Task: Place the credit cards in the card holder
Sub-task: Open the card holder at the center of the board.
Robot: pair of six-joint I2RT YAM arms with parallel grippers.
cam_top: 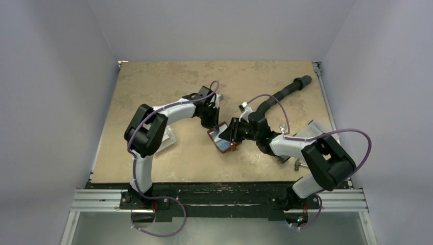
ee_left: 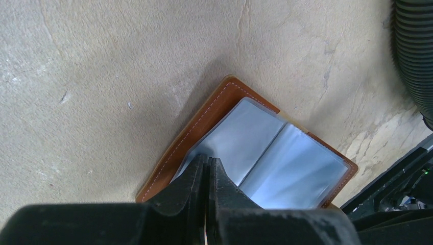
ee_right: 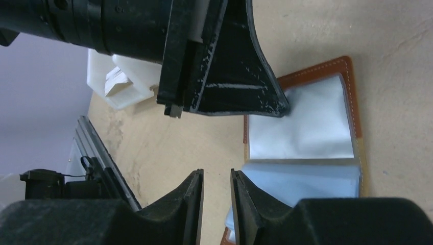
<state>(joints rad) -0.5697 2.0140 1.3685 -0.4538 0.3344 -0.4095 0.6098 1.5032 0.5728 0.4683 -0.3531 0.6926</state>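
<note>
The card holder [cam_top: 223, 141] lies open in the middle of the table, brown leather outside with grey-blue pockets [ee_left: 286, 163] inside. My left gripper [ee_left: 208, 160] is shut, and its tips press on the edge of one pocket page; in the right wrist view its fingertip [ee_right: 282, 106] touches the upper page of the card holder [ee_right: 352, 71]. My right gripper [ee_right: 217, 174] hovers at the other page with its jaws a little apart and nothing between them. No separate credit cards can be made out. A pale blue edge [ee_right: 231, 220] sticks out at the holder's lower end; I cannot tell what it is.
A black ribbed hose [cam_top: 291, 89] lies at the back right, also at the right edge of the left wrist view [ee_left: 414, 51]. A white plastic box [ee_right: 118, 81] stands left of the holder [cam_top: 171, 139]. A clear flat item [cam_top: 312, 130] lies under the right arm.
</note>
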